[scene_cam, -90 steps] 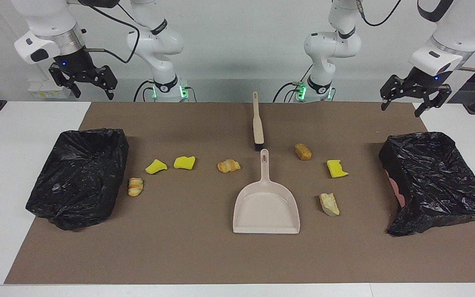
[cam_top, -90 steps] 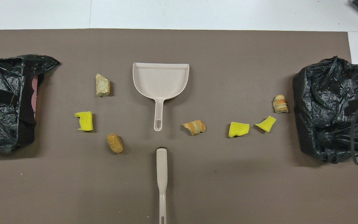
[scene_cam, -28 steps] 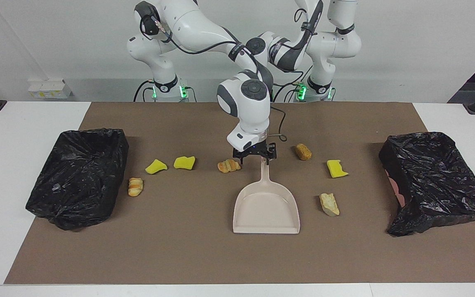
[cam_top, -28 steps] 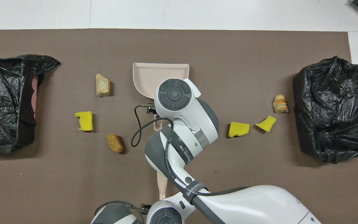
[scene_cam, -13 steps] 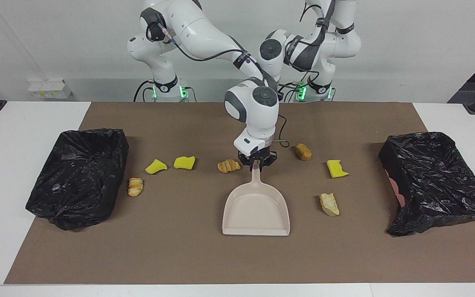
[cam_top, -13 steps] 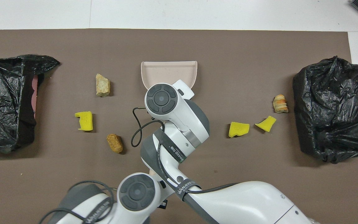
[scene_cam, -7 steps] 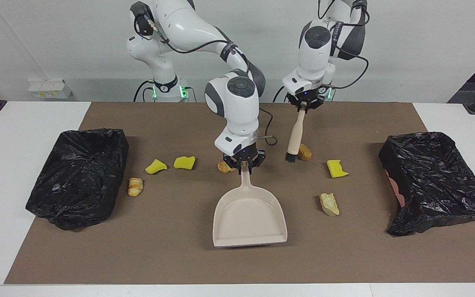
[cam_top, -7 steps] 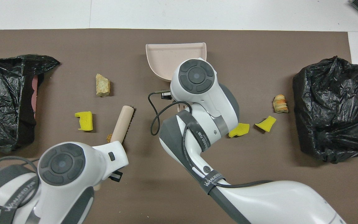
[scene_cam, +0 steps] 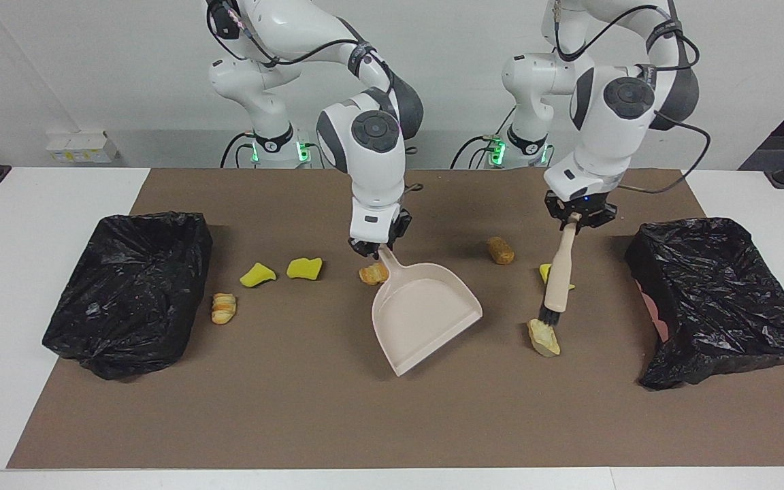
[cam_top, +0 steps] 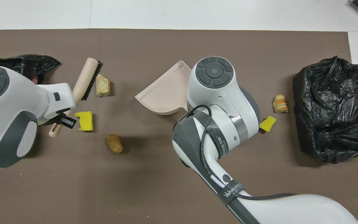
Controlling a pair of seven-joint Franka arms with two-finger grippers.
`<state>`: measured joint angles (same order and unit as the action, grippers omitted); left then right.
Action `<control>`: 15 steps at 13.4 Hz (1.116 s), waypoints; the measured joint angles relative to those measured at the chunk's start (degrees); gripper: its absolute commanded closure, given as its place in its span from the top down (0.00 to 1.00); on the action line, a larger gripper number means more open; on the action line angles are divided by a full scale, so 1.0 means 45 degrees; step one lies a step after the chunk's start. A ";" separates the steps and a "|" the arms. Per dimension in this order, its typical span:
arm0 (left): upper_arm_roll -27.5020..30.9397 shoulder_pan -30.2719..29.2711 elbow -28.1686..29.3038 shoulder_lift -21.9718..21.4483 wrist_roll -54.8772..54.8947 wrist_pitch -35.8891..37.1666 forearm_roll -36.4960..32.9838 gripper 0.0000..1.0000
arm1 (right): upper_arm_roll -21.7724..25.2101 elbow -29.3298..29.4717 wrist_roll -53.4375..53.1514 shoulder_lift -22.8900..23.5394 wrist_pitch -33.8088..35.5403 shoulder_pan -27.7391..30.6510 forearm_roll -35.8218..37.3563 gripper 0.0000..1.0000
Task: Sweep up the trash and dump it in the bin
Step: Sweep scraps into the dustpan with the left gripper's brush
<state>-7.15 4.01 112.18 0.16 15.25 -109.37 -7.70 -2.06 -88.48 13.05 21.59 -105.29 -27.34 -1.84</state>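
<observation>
Left gripper (scene_cam: pixel 580 216), clenched on the brush (scene_cam: pixel 556 286), has swung its bristles beside the pale piece (scene_cam: pixel 543 338), while the right gripper (scene_cam: pixel 373 245), grasping the dustpan (scene_cam: pixel 426 309), has angled it that way: sweeping is about to begin.

I see a white table (scene_cam: pixel 45 204) with a brown mat (scene_cam: pixel 310 422) covering most of its top. On the mat, one black-bagged bin (scene_cam: pixel 126 289) sits by the edge at the right arm's end and another black-bagged bin (scene_cam: pixel 719 299) by the edge at the left arm's end. Between them lie the trash bits: two yellow sponge chunks (scene_cam: pixel 305 267) and a striped bread piece (scene_cam: pixel 223 307) toward the right arm's end, a tan roll (scene_cam: pixel 500 250) and a pale beige piece (scene_cam: pixel 544 338) toward the left arm's end.
</observation>
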 measured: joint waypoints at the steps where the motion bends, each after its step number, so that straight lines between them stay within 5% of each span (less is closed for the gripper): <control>1: 0.0296 -0.0004 -0.0420 0.0478 0.0394 -0.0144 -0.0080 0.00 | 0.0006 -0.0174 0.1172 -0.0048 0.0000 0.0094 0.0057 0.00; 7: 0.1037 -0.0454 -0.2947 0.3661 0.1845 -0.0835 -0.0588 0.00 | 0.0030 -0.0848 0.6878 -0.0330 -0.0289 0.0265 0.0996 0.00; 15: 0.0926 -0.0623 -0.1283 0.3632 0.2340 -0.0862 -0.0731 0.00 | -0.0097 -0.2009 0.7706 -0.0350 -0.1852 -0.0005 0.2215 0.00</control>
<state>-2.98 1.21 106.41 16.50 25.78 -113.25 -10.99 -2.50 -97.52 47.73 20.02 -113.62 -27.36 8.13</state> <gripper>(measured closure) 0.727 0.670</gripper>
